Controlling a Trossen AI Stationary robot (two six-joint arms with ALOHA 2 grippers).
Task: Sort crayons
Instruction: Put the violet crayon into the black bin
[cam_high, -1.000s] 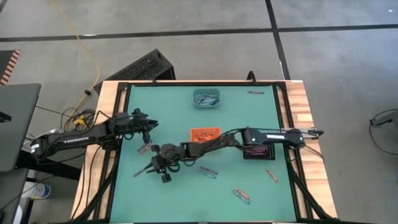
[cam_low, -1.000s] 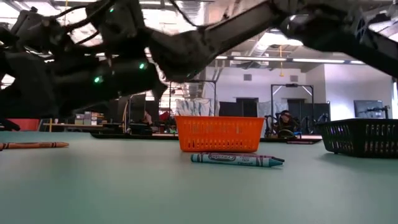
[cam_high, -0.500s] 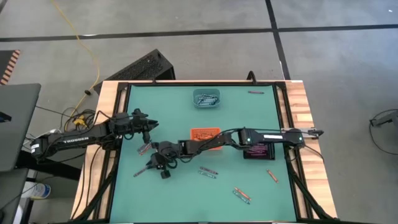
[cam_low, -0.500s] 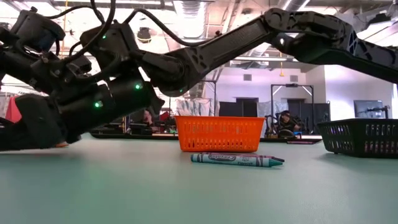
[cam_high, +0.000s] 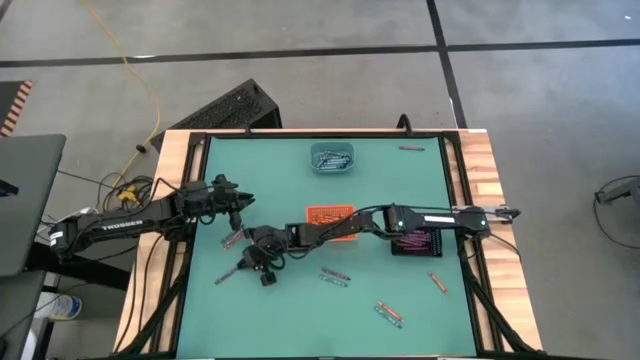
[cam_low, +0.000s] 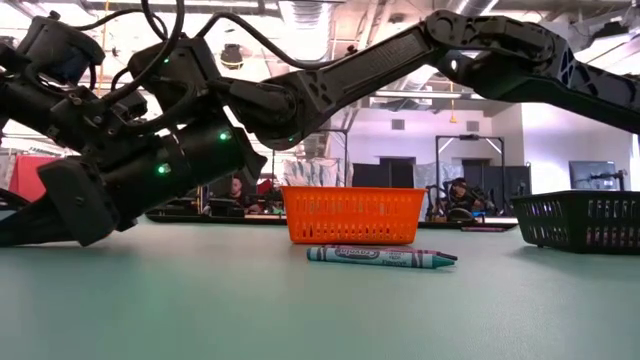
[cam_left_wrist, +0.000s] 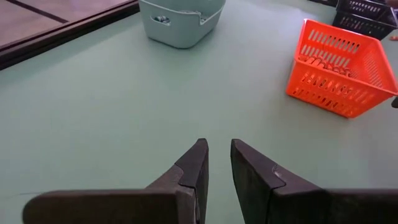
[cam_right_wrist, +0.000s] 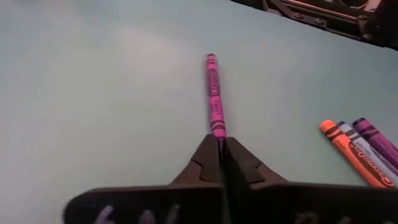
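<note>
The right arm stretches far across the surface toward the left side, its claw (cam_high: 262, 262) low near the surface with fingers (cam_right_wrist: 210, 163) pressed together. The left arm waits at the left edge, its claw (cam_high: 238, 205) raised, fingers (cam_left_wrist: 194, 167) a narrow gap apart.

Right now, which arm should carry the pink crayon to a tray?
Right. Its right gripper is already shut on the pink crayon. The left gripper hangs empty, nearly shut, off to the side.
</note>
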